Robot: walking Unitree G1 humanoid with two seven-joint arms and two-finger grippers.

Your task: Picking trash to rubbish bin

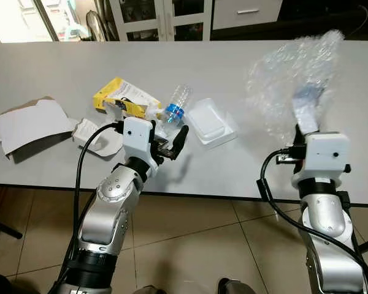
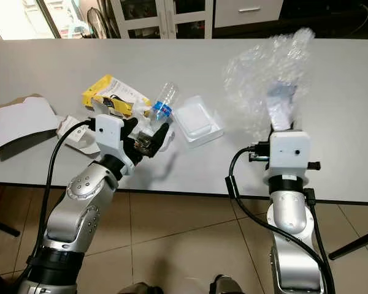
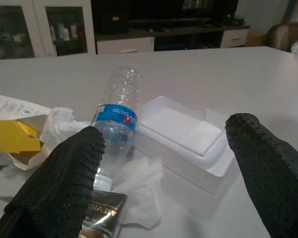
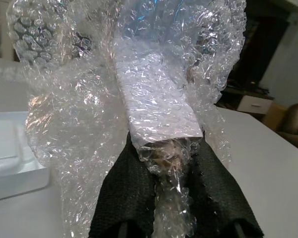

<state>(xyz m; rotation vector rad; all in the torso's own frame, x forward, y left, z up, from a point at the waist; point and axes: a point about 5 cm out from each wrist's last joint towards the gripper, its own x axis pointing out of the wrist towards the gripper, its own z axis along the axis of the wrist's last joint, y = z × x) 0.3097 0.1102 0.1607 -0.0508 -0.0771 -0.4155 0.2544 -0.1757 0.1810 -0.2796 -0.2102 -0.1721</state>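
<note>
My left gripper (image 1: 169, 143) is open over the table's near edge, just short of a clear plastic bottle (image 1: 178, 101) with a blue label that lies on its side. In the left wrist view the bottle (image 3: 116, 120) lies between and beyond the two black fingers, with crumpled white tissue (image 3: 140, 184) and a dark packet (image 3: 102, 216) under them. My right gripper (image 4: 173, 166) is shut on a big sheet of bubble wrap (image 1: 293, 78), held up above the table on the right.
A white plastic tray (image 1: 212, 123) lies right of the bottle. A yellow carton (image 1: 122, 95), a crumpled white paper (image 1: 99, 138) and a torn cardboard piece (image 1: 29, 124) lie to the left on the grey table (image 1: 233, 174). Cabinets stand behind; tiled floor is below.
</note>
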